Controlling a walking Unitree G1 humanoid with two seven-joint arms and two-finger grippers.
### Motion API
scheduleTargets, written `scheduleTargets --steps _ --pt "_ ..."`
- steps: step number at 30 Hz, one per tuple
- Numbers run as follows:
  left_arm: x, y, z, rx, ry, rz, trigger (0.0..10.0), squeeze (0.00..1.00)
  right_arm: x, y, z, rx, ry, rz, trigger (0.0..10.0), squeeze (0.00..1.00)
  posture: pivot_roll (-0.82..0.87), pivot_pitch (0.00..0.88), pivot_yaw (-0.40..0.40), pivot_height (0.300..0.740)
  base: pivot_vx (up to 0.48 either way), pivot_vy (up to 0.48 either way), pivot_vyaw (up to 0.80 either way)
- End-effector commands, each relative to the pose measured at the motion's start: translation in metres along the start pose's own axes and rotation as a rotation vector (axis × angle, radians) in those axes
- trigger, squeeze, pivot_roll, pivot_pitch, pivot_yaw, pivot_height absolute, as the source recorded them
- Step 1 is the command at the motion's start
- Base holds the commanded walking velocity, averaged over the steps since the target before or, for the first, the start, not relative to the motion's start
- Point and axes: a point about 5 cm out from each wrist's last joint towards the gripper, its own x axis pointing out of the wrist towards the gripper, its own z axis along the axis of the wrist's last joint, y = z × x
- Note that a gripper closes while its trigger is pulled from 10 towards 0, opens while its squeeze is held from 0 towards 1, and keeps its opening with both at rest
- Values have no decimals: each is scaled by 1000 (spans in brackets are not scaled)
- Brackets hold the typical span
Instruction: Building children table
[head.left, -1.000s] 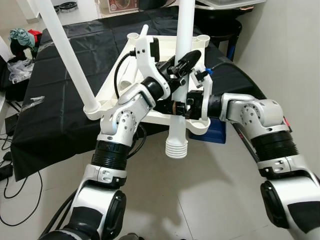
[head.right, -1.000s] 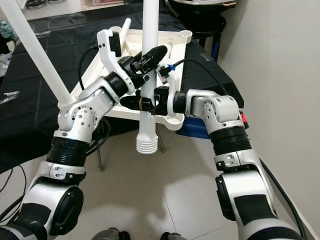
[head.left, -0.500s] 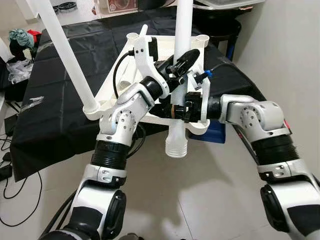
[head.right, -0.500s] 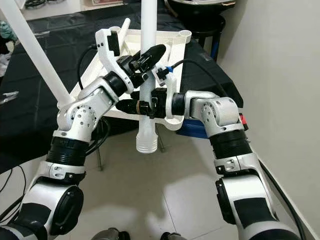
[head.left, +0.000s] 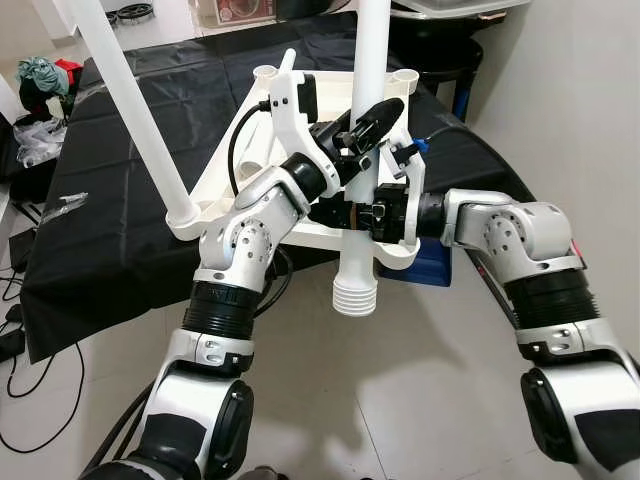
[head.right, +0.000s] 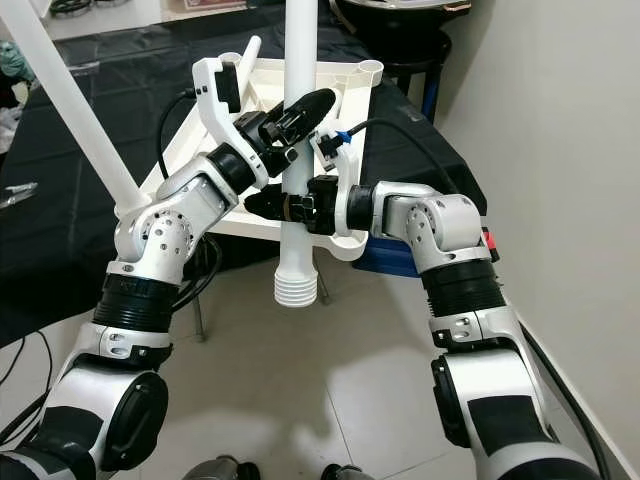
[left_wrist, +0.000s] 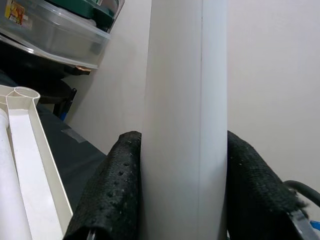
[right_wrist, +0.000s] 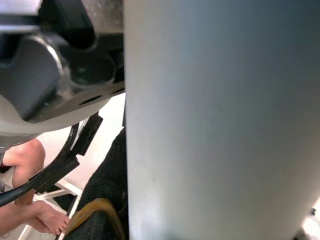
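Observation:
I hold a white table leg (head.left: 372, 50) upright in front of me, its ribbed screw end (head.left: 354, 296) pointing down over the floor. My left gripper (head.left: 365, 120) is shut on its shaft; in the left wrist view the black pads (left_wrist: 112, 190) press both sides of the leg (left_wrist: 185, 125). Lower down, my right gripper (head.left: 355, 213) is shut on the same leg (right_wrist: 220, 120). Behind it, the upturned white tabletop (head.left: 222, 170) rests on a black-covered surface. A second leg (head.left: 130, 90) stands in its near left corner socket.
Black cloth (head.left: 120, 170) covers the surface under the tabletop. A blue box (head.left: 428, 265) sits below its near right corner. A wall runs close on the right. Cables lie on the floor at left. A person's bare foot (right_wrist: 40, 220) is nearby.
Half a second ago the leg's screw end was in the same place; now the leg still hangs upright. Both grippers have kept their hold.

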Motion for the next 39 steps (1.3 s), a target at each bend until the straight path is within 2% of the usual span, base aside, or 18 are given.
scheduleTargets --steps 1,6,7,15,16,17,20,21,22,26,29,31,39 --pt "11 -17 0 -6 -6 -57 10000 0 20 13 -2 -20 39 73 0 0 80 149 2 740 0 0 0" --pt "10 -16 -2 -25 6 -44 10000 0 20 14 -2 -21 38 80 0 0 82 145 0 740 0 0 0" --pt "10 -14 -4 -37 19 -33 10000 1000 20 15 -3 -20 40 87 0 0 79 140 3 740 0 0 0" --pt "9 -15 -5 -37 23 -40 10000 1000 21 16 -5 -22 46 95 0 0 81 131 0 740 0 0 0" --pt "9 -15 -5 -28 24 -38 10000 157 21 16 -5 -23 48 92 0 0 81 130 1 740 0 0 0" --pt "9 -15 -4 -21 22 -35 10000 0 20 15 -6 -26 49 81 0 0 80 125 -1 740 0 0 0" --pt "9 -15 -4 -21 22 -35 10000 0 20 15 -6 -26 49 81 0 0 80 125 -1 740 0 0 0" --pt "9 -14 -2 -9 14 -23 10000 0 17 7 -6 -26 39 20 0 0 82 123 -1 740 0 0 0" --pt "9 -14 -2 -9 14 -23 10000 0 17 7 -6 -26 39 20 0 0 82 123 -1 740 0 0 0" --pt "7 -11 3 -1 -5 4 10000 0 7 -15 -4 -16 10 -132 0 0 85 120 -2 740 0 0 0" --pt "7 -10 5 3 -11 15 10000 0 4 -18 -3 -17 3 -155 0 0 85 120 -2 740 0 0 0" --pt "5 -5 12 31 -43 69 10000 0 -8 -32 3 -18 -34 -241 0 0 85 126 -6 740 0 0 0" --pt "2 5 22 80 -88 155 10000 0 -26 -50 9 -9 -90 -388 0 0 87 133 -6 740 0 0 0"
